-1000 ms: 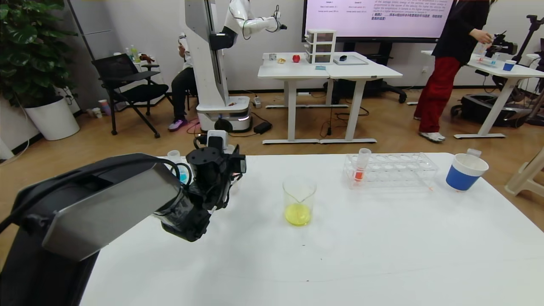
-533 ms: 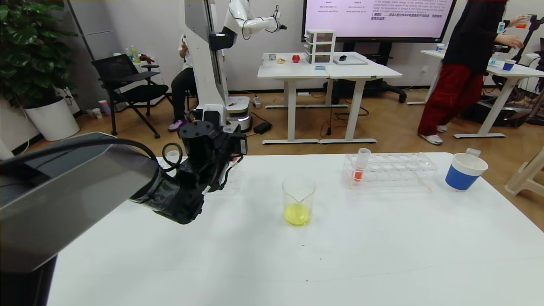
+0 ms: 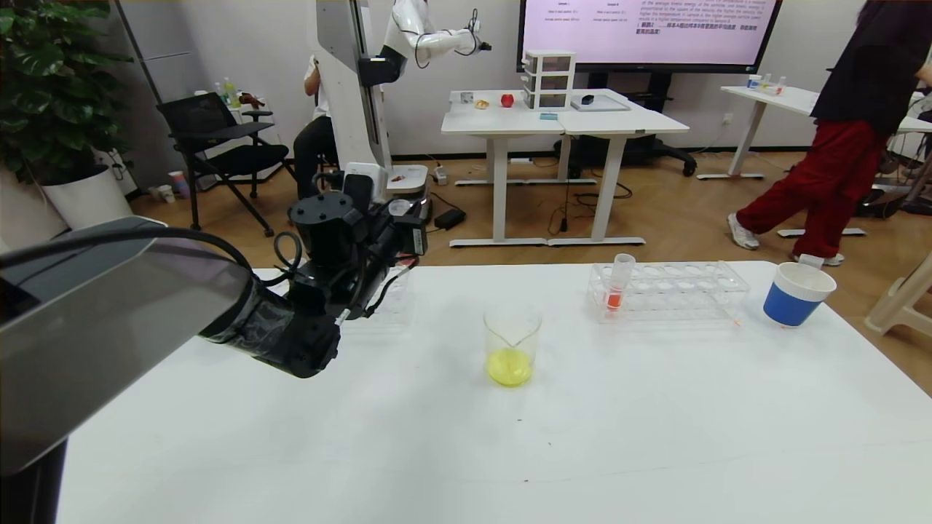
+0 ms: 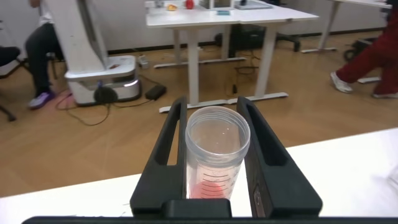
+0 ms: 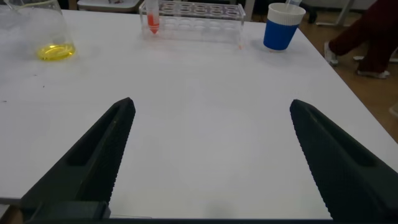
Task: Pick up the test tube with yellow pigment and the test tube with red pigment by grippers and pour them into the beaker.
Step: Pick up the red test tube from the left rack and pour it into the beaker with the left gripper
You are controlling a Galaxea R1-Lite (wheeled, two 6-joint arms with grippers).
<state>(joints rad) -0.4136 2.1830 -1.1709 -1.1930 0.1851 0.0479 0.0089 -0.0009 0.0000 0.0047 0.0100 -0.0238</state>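
My left gripper (image 3: 402,218) is shut on a test tube with red pigment (image 3: 397,209) and holds it upright above the table's far left. In the left wrist view the open-topped tube (image 4: 217,149) sits between the black fingers (image 4: 166,149), with red liquid at its bottom. The beaker (image 3: 512,342) stands mid-table with yellow liquid in it and also shows in the right wrist view (image 5: 38,31). A second red test tube (image 3: 617,286) stands in the clear rack (image 3: 677,292). The test tube with yellow pigment is out of view. My right gripper (image 5: 211,104) is open and empty, low over the near table.
A blue-and-white paper cup (image 3: 797,293) stands at the far right beside the rack. Another clear rack (image 3: 393,302) lies below my left gripper. The white table (image 3: 582,437) spreads in front. A person walks past the desks behind.
My left gripper has risen with the red tube. The blue-liquid tube behind it is now hidden. The person in the background walked right.
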